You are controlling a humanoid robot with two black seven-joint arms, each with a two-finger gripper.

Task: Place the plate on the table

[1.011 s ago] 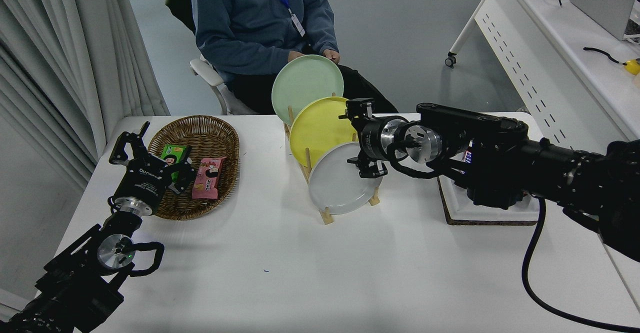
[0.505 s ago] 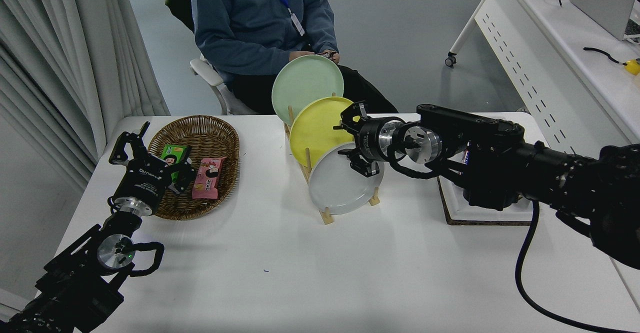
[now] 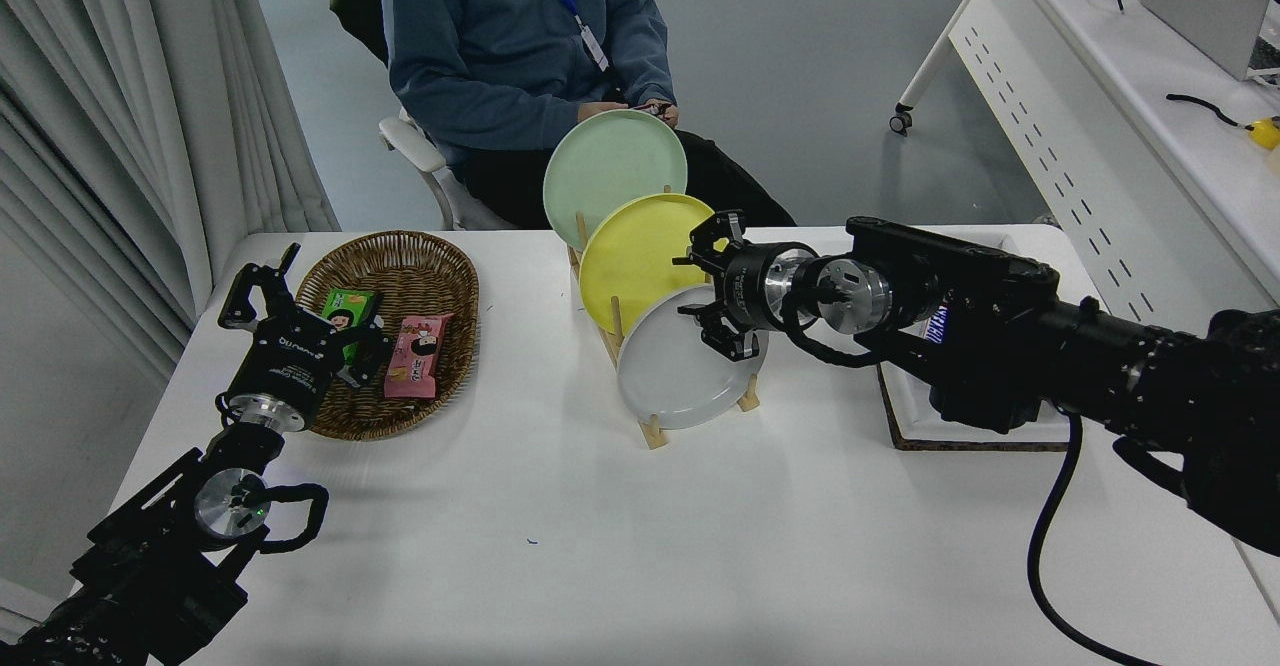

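- Over the last second the right gripper (image 3: 712,291) has swung round at the wrist and shifted a little left, so it now sits at the upper right edge of the grey plate (image 3: 680,366).
- Its jaws have closed to about half open, one finger up against the yellow plate (image 3: 635,261) behind and one low over the grey plate's rim; nothing is gripped yet.
- That reads as lining up for the grasp: the lift out of the rack has not begun, and the placing on the table (image 3: 620,536) is all still to do.
- The grey plate stands tilted in the front slot of the wooden rack (image 3: 650,434), leaning back toward the yellow plate, with the green plate (image 3: 610,161) in the rearmost slot.
- It looks round, plain and pale, with a shallow raised rim.
- The left gripper (image 3: 262,286) is parked by the basket (image 3: 400,261), jaws open.
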